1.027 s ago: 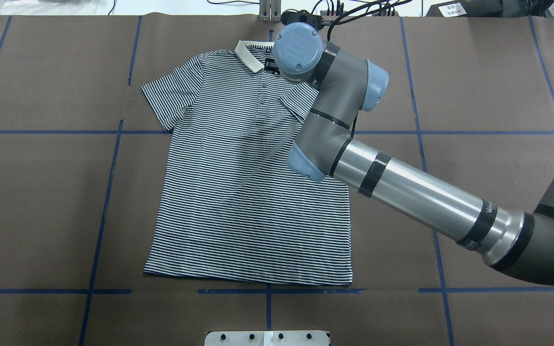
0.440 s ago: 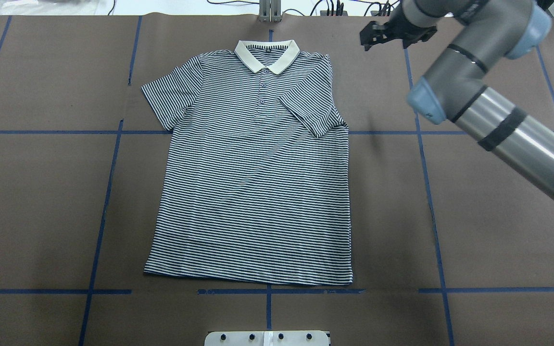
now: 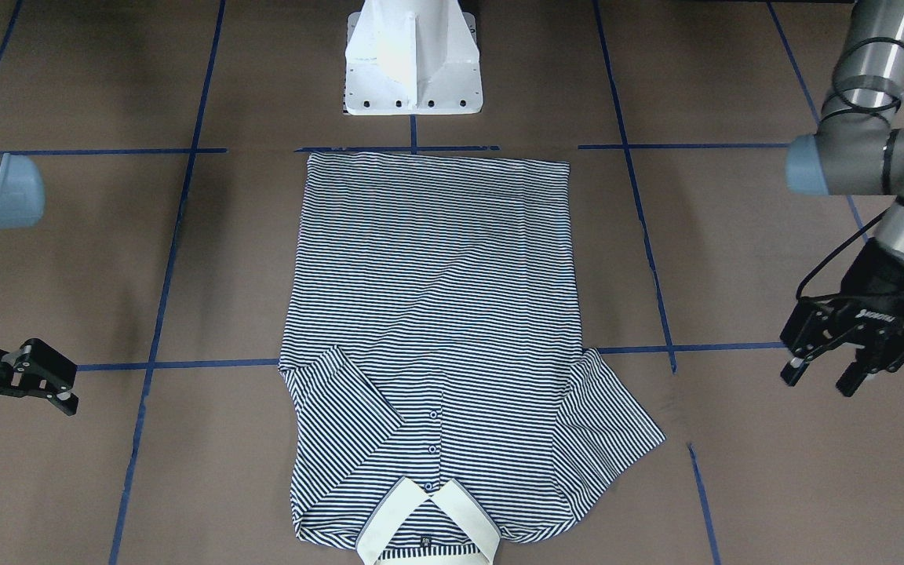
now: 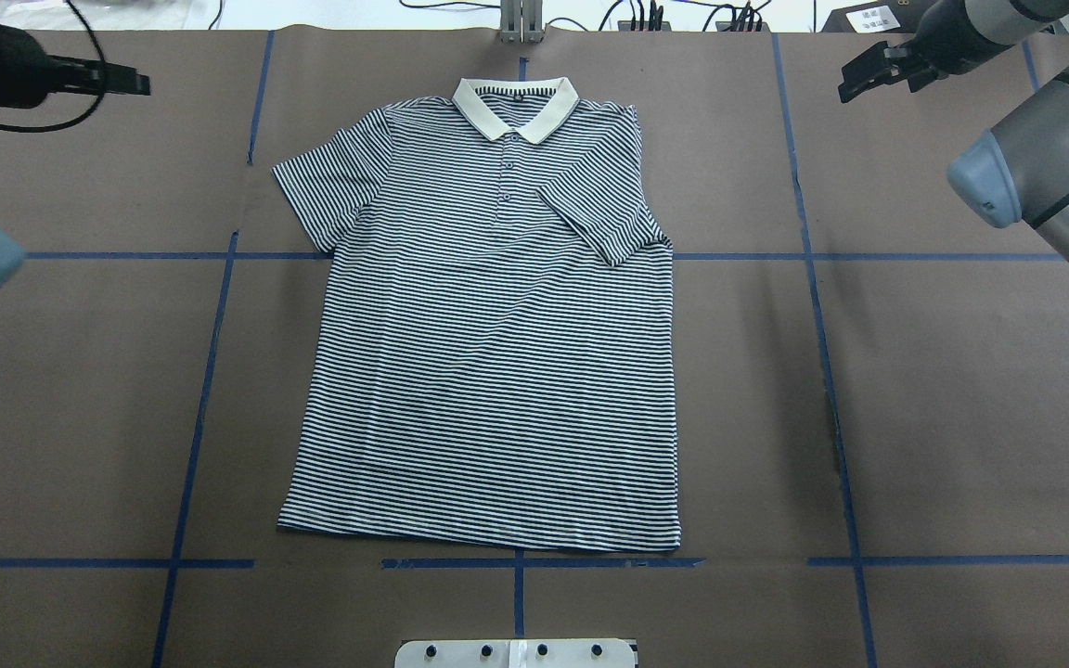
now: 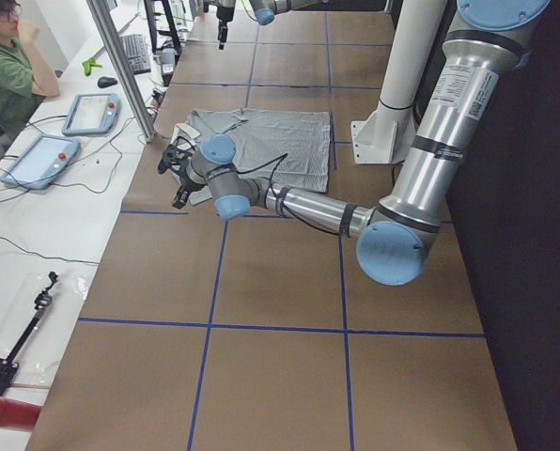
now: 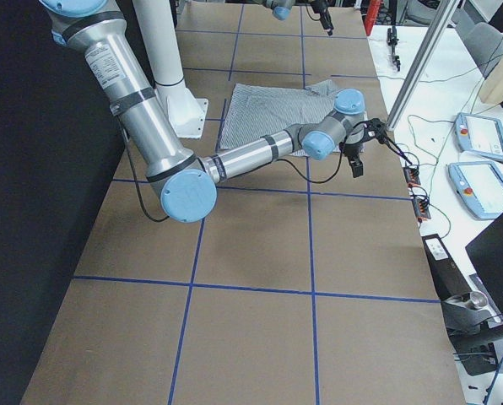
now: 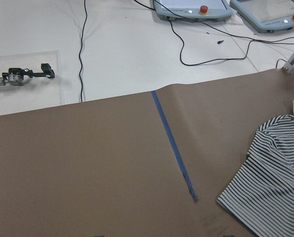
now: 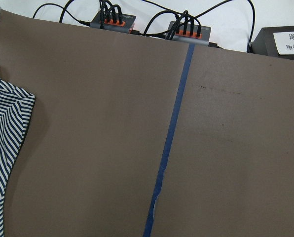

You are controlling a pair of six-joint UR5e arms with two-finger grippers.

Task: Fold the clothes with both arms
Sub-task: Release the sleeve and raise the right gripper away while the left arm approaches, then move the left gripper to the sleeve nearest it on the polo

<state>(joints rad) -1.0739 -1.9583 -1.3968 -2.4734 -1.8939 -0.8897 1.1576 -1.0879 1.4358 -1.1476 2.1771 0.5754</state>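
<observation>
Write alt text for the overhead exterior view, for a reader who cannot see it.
A navy-and-white striped polo shirt with a cream collar lies flat on a brown paper-covered table gridded with blue tape, one sleeve folded in over its chest. The left black pincer and right black pincer hover open at the far corners, touching nothing.

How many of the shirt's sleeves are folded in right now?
1. The sleeve on the robot's right lies folded over the polo shirt's chest. The other sleeve is spread flat on the table.
</observation>
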